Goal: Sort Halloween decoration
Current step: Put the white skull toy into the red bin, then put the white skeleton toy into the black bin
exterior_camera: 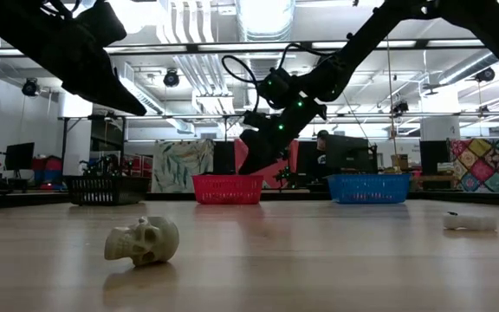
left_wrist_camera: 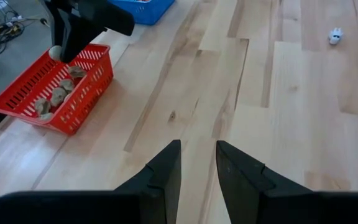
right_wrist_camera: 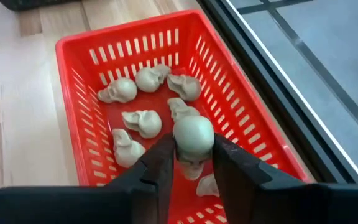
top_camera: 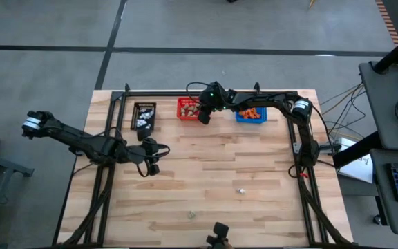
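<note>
My right gripper (right_wrist_camera: pixel 191 165) hangs over the red mesh basket (top_camera: pixel 187 109) at the table's far edge, shut on a beige-grey skull trinket (right_wrist_camera: pixel 193 134). Several more beige skulls (right_wrist_camera: pixel 140 122) lie on the basket's floor. My left gripper (left_wrist_camera: pixel 197 167) hovers nearly shut over bare wood at the table's left middle (top_camera: pixel 150 166), touching nothing. Another beige skull (exterior_camera: pixel 143 241) lies on its side near the table's near edge (top_camera: pixel 192 215). A small white trinket (exterior_camera: pixel 469 222) lies on the wood right of centre (top_camera: pixel 240 189), and it also shows in the left wrist view (left_wrist_camera: pixel 335 35). My right gripper pinches the beige skull by its rounded crown (right_wrist_camera: pixel 194 127) between the two fingers (right_wrist_camera: pixel 161 163), coming from above and pointing down. The skull is lifted clear, above the other skulls in the red basket.
A black basket (top_camera: pixel 144 115) with white trinkets stands left of the red one; a blue basket (top_camera: pixel 251 114) with orange trinkets stands right of it. All three line the far edge. A dark frame (top_camera: pixel 298 149) runs along the table's sides. A camera mount (top_camera: pixel 218 235) sits at the near edge.
</note>
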### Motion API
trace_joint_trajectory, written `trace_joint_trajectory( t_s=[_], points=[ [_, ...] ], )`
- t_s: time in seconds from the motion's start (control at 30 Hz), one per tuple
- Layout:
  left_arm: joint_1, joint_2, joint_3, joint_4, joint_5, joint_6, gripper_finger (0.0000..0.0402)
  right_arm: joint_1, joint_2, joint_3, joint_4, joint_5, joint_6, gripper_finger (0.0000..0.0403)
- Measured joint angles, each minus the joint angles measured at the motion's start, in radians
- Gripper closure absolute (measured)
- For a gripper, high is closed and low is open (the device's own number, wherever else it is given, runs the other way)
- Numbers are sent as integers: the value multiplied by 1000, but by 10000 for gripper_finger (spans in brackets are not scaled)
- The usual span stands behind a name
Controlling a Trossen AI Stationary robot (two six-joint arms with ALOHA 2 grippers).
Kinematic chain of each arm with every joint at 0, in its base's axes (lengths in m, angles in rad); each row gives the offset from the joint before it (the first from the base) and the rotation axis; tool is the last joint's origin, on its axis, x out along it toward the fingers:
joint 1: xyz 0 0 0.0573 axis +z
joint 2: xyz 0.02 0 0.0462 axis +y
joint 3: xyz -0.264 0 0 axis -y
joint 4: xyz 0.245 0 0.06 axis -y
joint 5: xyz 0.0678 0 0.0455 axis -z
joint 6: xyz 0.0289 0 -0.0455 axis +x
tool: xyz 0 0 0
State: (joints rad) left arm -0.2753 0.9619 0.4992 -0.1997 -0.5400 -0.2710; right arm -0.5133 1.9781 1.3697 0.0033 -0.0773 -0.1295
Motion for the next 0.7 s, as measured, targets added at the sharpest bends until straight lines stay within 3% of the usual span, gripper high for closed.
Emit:
trace_joint_trajectory(
  t_s=[0.33,0.5,0.7],
  points=[
    [0,0,-2,6,0,0,318,0,-6,0,-7,0,15,259],
    [0,0,-2,7,0,-3,318,6,-45,0,-34,-1,47,260],
    [0,0,-2,19,0,-16,318,40,-156,0,-191,-6,123,271]
  ],
)
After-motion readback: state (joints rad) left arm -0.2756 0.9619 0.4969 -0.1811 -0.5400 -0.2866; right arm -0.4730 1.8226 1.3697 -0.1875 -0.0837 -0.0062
